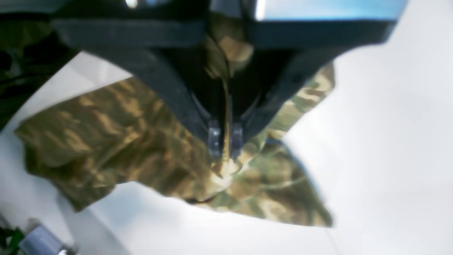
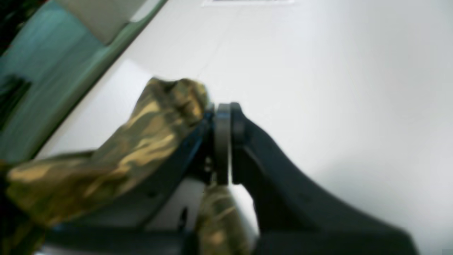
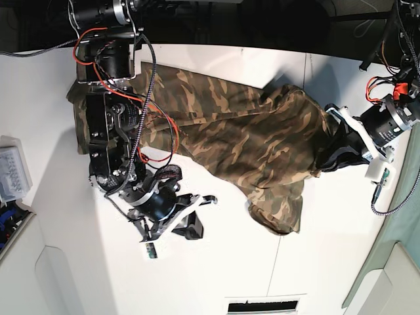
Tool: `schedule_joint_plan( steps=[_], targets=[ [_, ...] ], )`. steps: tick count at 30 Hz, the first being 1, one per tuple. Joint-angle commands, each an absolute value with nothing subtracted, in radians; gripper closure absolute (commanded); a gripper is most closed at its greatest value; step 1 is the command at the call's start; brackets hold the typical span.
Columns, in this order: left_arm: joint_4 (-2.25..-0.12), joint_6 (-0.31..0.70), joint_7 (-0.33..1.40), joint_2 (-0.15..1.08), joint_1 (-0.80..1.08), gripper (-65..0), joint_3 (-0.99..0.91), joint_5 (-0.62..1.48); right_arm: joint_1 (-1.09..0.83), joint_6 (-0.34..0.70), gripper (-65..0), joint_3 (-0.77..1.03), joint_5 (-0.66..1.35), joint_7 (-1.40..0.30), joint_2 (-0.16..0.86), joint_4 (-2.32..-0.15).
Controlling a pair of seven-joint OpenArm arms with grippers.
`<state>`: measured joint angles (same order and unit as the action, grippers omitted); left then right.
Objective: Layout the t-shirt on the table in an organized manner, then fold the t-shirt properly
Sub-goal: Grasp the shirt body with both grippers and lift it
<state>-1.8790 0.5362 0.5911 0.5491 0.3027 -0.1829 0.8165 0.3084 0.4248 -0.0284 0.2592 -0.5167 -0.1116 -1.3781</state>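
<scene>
The white tabletop (image 3: 236,262) is carrying the shirt (image 3: 249,141), which is lying rumpled and spread between the two hands, its cloth running from under the right arm across to the left hand. The left hand (image 1: 225,141) is pinching a fold of the shirt, its fingers (image 1: 214,136) pressing together with camouflage cloth bunching above and below them. The right hand (image 2: 222,141) is closing tight too, with nothing caught in it and the cloth off to its side; in the base view it is sitting at the shirt's near edge.
</scene>
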Motion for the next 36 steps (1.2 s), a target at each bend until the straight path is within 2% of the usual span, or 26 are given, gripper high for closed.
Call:
schedule_joint_plan(
  steps=[1,3,4,5,10,11,12,15,16,25,31,36],
  targets=[
    [-1.900,0.552,0.573,0.562,0.308,0.0,-0.191,0.847,0.323,0.438,-12.5,-0.049,0.276,-0.474,-0.128,-1.377],
    [-1.901,0.588,0.574,0.556,0.330,0.0,-0.191,0.862,0.315,0.429,-32.5,-0.089,0.260,-0.410,-0.135,-1.313],
    [-1.901,0.601,0.575,0.553,0.340,0.0,-0.191,0.866,0.316,0.429,-38.6,-0.114,0.236,-0.357,-0.136,-1.264],
    [-1.901,0.616,0.577,0.546,0.351,0.0,-0.191,0.874,0.321,0.429,-40.6,-0.140,0.207,-0.298,-0.136,-1.205],
    [-1.901,0.651,0.577,0.511,0.408,0.0,-0.191,0.895,0.347,0.410,-40.1,-0.274,0.136,-0.077,-0.141,-0.895],
    [-1.901,0.652,0.577,0.504,0.419,0.0,-0.191,0.894,0.347,0.410,-37.5,-0.297,0.110,-0.063,-0.148,-0.852],
    [-1.901,0.652,0.578,0.495,0.427,0.0,-0.191,0.894,0.345,0.408,-32.3,-0.316,0.080,-0.055,-0.152,-0.820],
    [-1.900,0.653,0.578,0.472,0.435,0.0,-0.191,0.893,0.333,0.385,-5.0,-0.368,0.025,-0.034,-0.150,-0.793],
    [-1.899,0.653,0.577,0.467,0.435,0.0,-0.191,0.890,0.329,0.381,0.0,-0.369,0.017,-0.018,-0.150,-0.796],
    [-1.899,0.656,0.603,0.463,0.438,0.0,-0.191,0.871,0.318,0.381,0.0,-0.229,-0.004,-0.024,-0.150,-1.063],
    [-1.899,0.690,0.619,0.463,0.437,0.0,-0.191,0.871,0.270,0.401,0.0,-0.090,0.002,-0.209,-0.147,-1.386],
    [-1.899,0.690,0.636,0.466,0.438,0.0,-0.191,0.871,0.140,0.416,0.0,-0.078,0.115,-0.326,-0.113,-1.616]
  ],
)
